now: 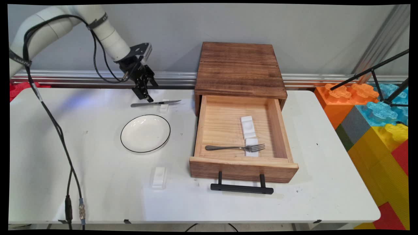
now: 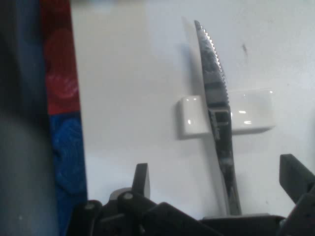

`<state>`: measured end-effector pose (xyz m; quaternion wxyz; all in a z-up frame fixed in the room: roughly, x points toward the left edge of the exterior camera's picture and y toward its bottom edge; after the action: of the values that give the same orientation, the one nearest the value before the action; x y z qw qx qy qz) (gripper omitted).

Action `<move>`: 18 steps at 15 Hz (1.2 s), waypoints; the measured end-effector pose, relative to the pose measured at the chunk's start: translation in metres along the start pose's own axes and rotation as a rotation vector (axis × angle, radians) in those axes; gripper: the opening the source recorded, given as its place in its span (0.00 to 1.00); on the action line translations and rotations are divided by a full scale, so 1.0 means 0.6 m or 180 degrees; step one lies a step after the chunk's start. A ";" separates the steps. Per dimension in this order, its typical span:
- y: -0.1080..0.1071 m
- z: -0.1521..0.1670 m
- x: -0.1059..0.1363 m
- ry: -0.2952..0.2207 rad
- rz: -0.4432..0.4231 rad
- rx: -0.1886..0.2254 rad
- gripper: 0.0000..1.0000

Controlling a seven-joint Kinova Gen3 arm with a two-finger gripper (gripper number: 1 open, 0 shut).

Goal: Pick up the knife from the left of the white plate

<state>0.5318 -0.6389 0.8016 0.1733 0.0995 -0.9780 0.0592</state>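
Rounded white arm links (image 1: 107, 36) are seen, ringed by a dark band. Black cables (image 1: 58, 130) are draped along them, ending in plugs. A black two-finger gripper (image 1: 146, 94) with bare linkage is fitted.

The round white plate (image 1: 145, 133) carried a thin black rim line. The wooden drawer box (image 1: 240, 70) was dark brown; its open drawer (image 1: 240, 163) was pale, with a black handle (image 1: 241, 188).

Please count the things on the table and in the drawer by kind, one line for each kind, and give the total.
Knife: 1
Fork: 1
Plate: 1
White rests: 4 (under knife, near table edge, two in drawer)
Wooden drawer box: 1
Total: 8
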 end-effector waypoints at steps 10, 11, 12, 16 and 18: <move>0.003 0.055 -0.028 0.0025 -0.0238 -0.0087 1.00; 0.002 0.058 -0.029 0.0026 -0.0248 -0.0088 1.00; 0.001 0.061 -0.029 0.0028 -0.0255 -0.0088 1.00; -0.001 0.066 -0.030 0.0036 -0.0271 -0.0096 1.00; -0.001 0.065 -0.030 0.0037 -0.0264 -0.0101 0.00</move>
<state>0.5358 -0.6424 0.7589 0.1828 0.1368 -0.9729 0.0370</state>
